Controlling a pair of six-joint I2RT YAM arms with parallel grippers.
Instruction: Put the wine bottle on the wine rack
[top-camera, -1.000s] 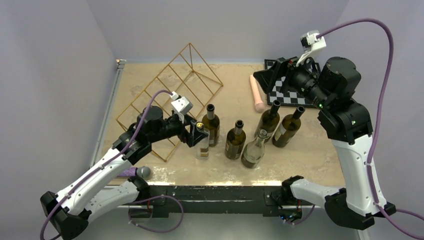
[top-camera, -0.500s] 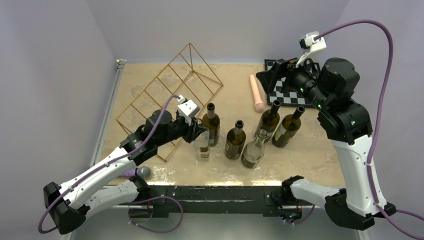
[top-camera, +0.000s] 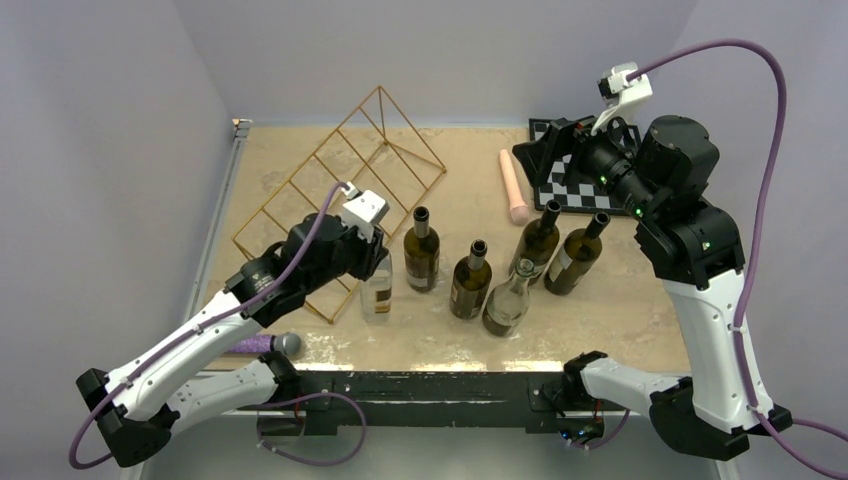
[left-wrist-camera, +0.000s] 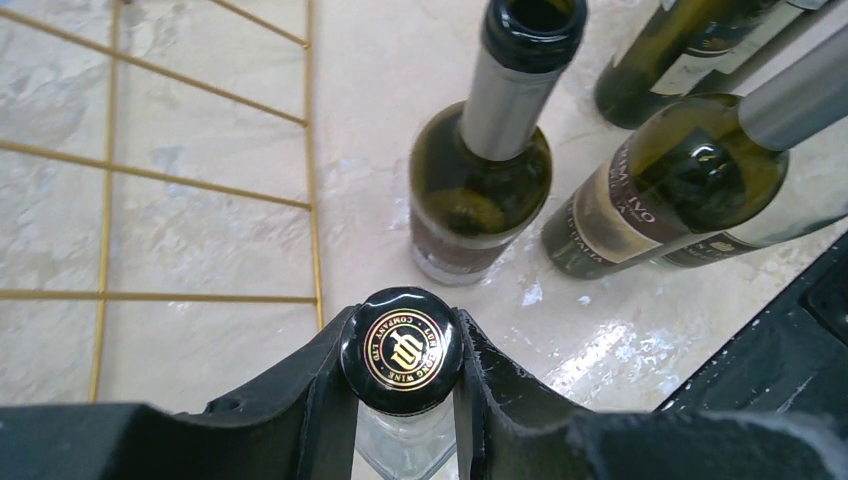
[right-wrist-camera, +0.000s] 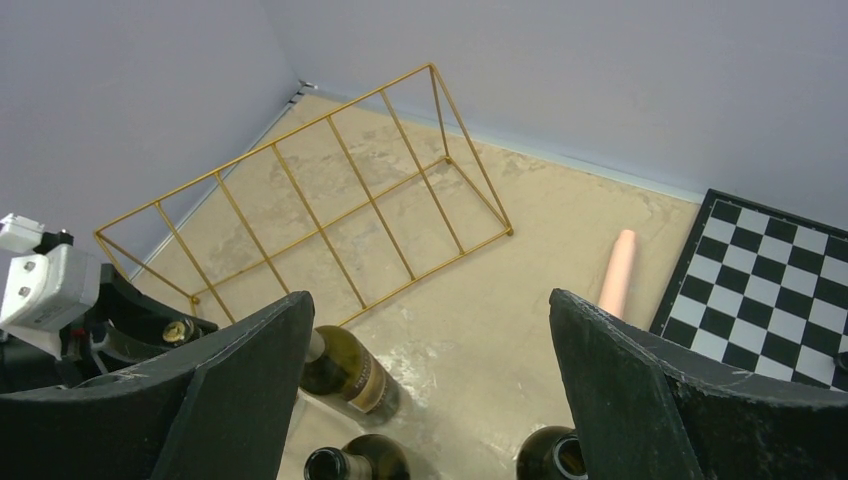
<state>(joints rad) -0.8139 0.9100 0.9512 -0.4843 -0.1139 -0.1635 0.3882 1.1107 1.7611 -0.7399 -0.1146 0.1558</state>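
Clamping black-capped clear wine bottle (top-camera: 377, 292), left jaws, right jaws wide apart

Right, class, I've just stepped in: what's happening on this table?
The left gripper is shut on the capped neck of a clear bottle, which is upright beside the near corner of the rack. No bottle is on the rack yet. Five other bottles stand grouped on the table to its right. The right gripper is open and holds nothing, raised near the chessboard.
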